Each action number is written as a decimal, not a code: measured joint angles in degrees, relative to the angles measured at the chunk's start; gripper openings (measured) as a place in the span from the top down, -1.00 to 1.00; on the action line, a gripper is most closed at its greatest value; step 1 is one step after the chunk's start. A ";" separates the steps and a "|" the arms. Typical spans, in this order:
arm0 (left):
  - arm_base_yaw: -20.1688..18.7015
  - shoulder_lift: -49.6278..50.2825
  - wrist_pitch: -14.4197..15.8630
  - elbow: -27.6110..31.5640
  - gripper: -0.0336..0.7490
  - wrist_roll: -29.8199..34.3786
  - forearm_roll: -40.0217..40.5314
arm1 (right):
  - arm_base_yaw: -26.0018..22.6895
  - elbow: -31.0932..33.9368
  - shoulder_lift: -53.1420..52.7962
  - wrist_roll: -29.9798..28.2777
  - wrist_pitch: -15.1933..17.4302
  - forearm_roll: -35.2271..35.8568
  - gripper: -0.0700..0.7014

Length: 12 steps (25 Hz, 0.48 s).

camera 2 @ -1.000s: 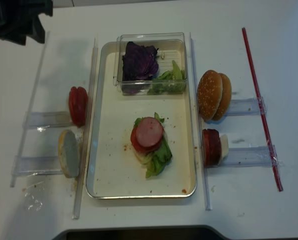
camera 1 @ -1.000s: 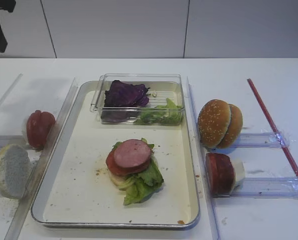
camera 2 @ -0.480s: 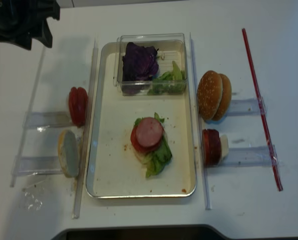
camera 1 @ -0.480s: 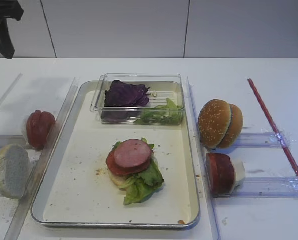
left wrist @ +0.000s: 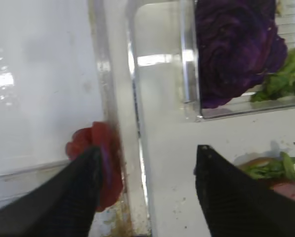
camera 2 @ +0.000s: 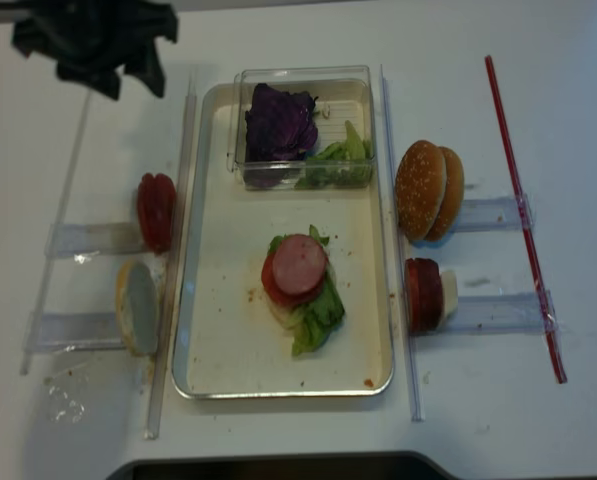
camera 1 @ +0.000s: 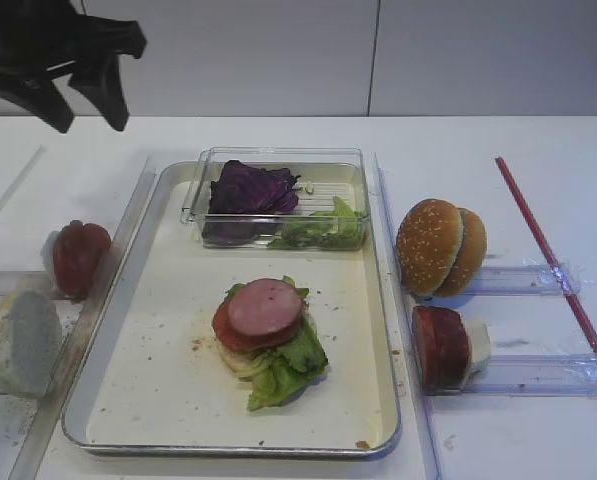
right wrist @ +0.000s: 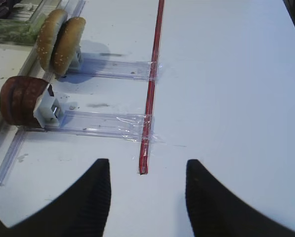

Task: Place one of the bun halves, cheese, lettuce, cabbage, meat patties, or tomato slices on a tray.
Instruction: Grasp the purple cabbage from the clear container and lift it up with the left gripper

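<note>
Since a second earlier my left gripper [camera 1: 81, 105] had swung in toward the tray [camera 1: 158, 350], jaws spread and empty. Tomato slices [left wrist: 99, 165] sat just below my left finger; cabbage [left wrist: 233, 47] lay ahead-right. I judged descending squarely wisest.

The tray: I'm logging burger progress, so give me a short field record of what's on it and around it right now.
tray: holds a stack and a clear box
stack top: meat patty over a tomato slice and lettuce
box contents: cabbage, more green leaves
left of tray: tomato slices, pale bun half
right of tray: sesame buns
left gripper: open, empty
right gripper: open, empty
</note>
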 joint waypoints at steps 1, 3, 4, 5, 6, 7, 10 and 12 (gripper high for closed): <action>-1.28 1.03 -0.09 -1.11 -0.10 -0.41 0.00 | 0.00 0.00 0.00 0.00 0.00 0.00 -0.17; -3.64 3.15 -0.09 -3.38 -0.11 -1.05 0.00 | 0.00 0.00 0.00 0.00 0.00 0.00 -0.17; -4.92 4.34 -0.09 -4.33 -0.11 -1.50 -0.08 | 0.00 0.00 0.00 0.00 0.00 0.00 -0.17; -6.20 5.58 -0.09 -5.50 -0.11 -1.87 -0.08 | 0.00 0.00 0.00 0.00 0.00 0.00 -0.17; -7.48 6.63 -0.09 -6.70 -0.11 -2.09 -0.08 | 0.00 0.00 0.00 0.00 0.00 0.00 -0.17; -8.52 7.90 -0.09 -7.70 -0.11 -2.24 -0.08 | 0.00 0.00 0.00 0.00 0.00 0.00 -0.17; -11.76 11.29 -0.23 -10.89 -0.11 -2.85 -0.08 | 0.00 0.00 0.00 0.00 0.00 0.00 -0.17; -12.95 13.31 -0.22 -12.71 -0.11 -3.21 -0.08 | 0.00 0.00 0.00 0.00 0.00 0.00 -0.17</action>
